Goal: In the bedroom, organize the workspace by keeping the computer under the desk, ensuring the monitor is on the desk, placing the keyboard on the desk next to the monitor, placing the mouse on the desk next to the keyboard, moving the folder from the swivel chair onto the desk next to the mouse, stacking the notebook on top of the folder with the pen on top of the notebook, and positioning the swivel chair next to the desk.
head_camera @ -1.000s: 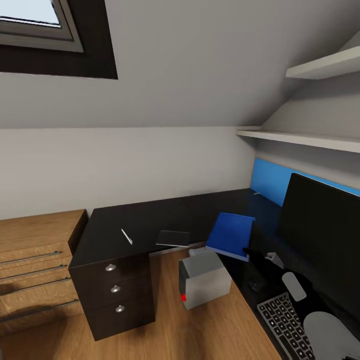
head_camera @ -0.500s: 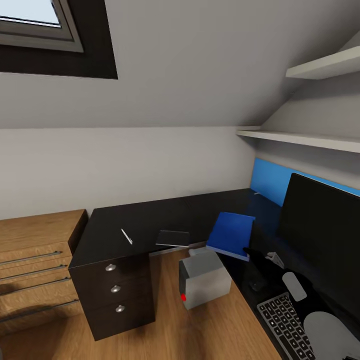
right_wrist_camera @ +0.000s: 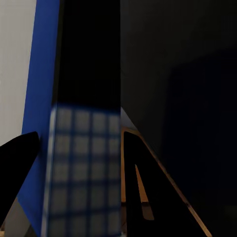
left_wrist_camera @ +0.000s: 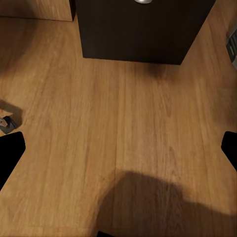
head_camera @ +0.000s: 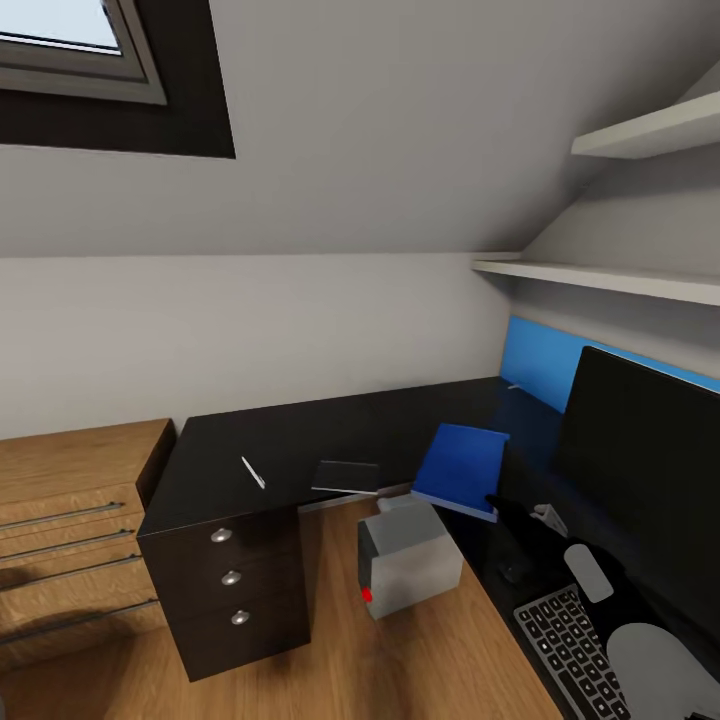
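Blue folder (head_camera: 462, 470) held at its near corner on the black desk (head_camera: 300, 440), by the right gripper (head_camera: 497, 507).

The folder lies tilted over the desk's inner edge, beside the monitor (head_camera: 640, 470), probably being placed near the mouse (head_camera: 513, 570) and keyboard (head_camera: 575, 650). The right gripper's fingers pinch it. The notebook (head_camera: 346, 476) and pen (head_camera: 253, 472) wait near the front edge; the computer (head_camera: 408, 560) stands on the floor. The left gripper (left_wrist_camera: 118, 148) hangs spread above the floorboards.

Attic bedroom: sloped ceiling (head_camera: 400, 120), desk (head_camera: 300, 440), monitor (head_camera: 640, 470)
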### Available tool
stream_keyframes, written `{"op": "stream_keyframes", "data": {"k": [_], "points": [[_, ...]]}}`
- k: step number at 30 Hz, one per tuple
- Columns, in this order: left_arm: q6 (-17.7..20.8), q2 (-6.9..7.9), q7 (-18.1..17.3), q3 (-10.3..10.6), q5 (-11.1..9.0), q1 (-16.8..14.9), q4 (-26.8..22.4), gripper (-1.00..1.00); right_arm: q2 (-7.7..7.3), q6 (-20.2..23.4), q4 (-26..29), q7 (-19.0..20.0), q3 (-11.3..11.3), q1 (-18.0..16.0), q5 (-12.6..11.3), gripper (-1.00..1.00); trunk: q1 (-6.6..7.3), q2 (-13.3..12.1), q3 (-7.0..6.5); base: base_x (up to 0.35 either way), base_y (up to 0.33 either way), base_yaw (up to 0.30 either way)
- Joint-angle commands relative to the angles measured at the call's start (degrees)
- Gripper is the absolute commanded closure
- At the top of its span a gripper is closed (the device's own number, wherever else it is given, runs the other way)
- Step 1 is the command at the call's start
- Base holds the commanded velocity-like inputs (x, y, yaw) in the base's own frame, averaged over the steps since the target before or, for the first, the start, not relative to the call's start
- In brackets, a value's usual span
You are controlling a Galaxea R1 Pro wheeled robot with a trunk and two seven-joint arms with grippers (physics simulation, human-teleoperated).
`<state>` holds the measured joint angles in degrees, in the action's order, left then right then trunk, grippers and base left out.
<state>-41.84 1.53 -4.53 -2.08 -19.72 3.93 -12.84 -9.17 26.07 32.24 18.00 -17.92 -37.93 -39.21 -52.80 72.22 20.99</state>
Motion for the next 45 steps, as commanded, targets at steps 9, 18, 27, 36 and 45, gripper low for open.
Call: {"op": "stream_keyframes", "data": {"k": [9,18,27,36,45], "points": [[0.0,0.01,-0.5,-0.2,-0.3,0.0,-0.1,-1.00,-0.04,0.5,0.0,0.1,-0.3,0.0,-0.3,1.00,0.00,0.0,0.05,0.000,0.000,-0.147],[0.0,0.01,-0.5,-0.2,-0.3,0.0,-0.1,-1.00,0.08,0.4,0.0,-0.2,-0.3,0.0,-0.2,1.00,0.00,0.0,0.05,0.000,0.000,-0.020],[0.0,-0.02,-0.5,-0.2,-0.3,0.0,-0.1,-1.00,0.31,0.1,0.0,-1.2,-0.4,0.0,-0.2,1.00,0.00,0.0,0.05,0.000,0.000,-0.001],[-0.1,-0.03,-0.5,-0.2,-0.3,0.0,-0.1,-1.00,0.53,0.0,0.1,-3.9,-2.7,0.0,-0.2,1.00,0.00,0.0,0.05,0.000,0.000,0.000],[-0.1,0.00,-0.5,-0.1,-0.3,0.0,-0.1,-1.00,0.91,-0.3,0.1,-4.2,-3.4,0.0,-0.1,1.00,0.00,0.0,0.05,0.000,0.000,0.000]]}}
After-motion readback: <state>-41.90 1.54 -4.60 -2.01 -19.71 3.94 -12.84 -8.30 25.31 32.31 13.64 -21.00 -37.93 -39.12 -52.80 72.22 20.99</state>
